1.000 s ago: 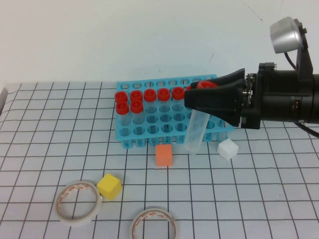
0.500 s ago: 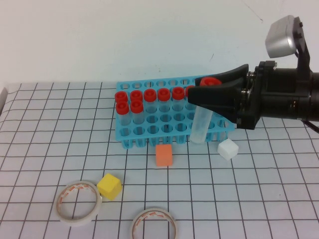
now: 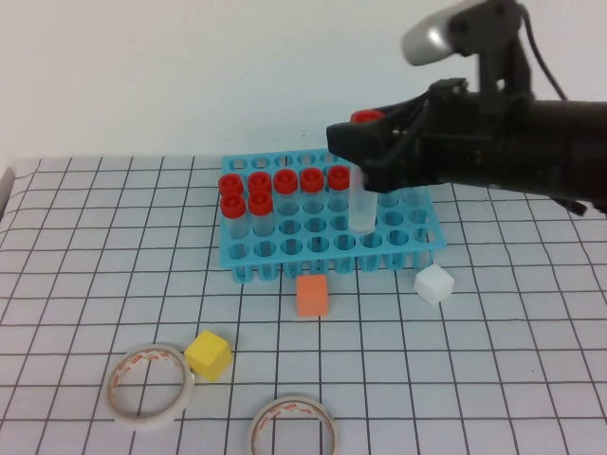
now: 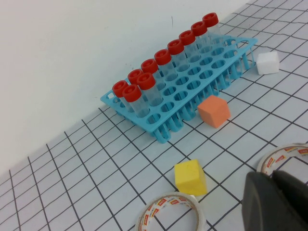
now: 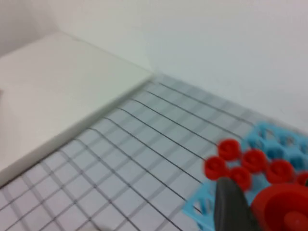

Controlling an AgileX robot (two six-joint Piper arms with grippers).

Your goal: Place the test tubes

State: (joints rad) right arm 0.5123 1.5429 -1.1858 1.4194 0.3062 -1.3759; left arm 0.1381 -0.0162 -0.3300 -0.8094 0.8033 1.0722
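Clamping red-capped test tube [image 3: 362, 204] in right gripper [image 3: 363, 156] fingers over blue rack [image 3: 285, 248], right side; risks catching a hole rim if tilted. With left gripper [image 4: 275, 192] low at near side, fingers together.

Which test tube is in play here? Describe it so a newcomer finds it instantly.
Find the blue rack mid-table; the right gripper reaches over its right half, while the left gripper sits shut near the tape rolls. The held tube hangs from the right gripper, clear body pointing down at the rack. Unlike the seated red-capped tubes, it is raised above them.
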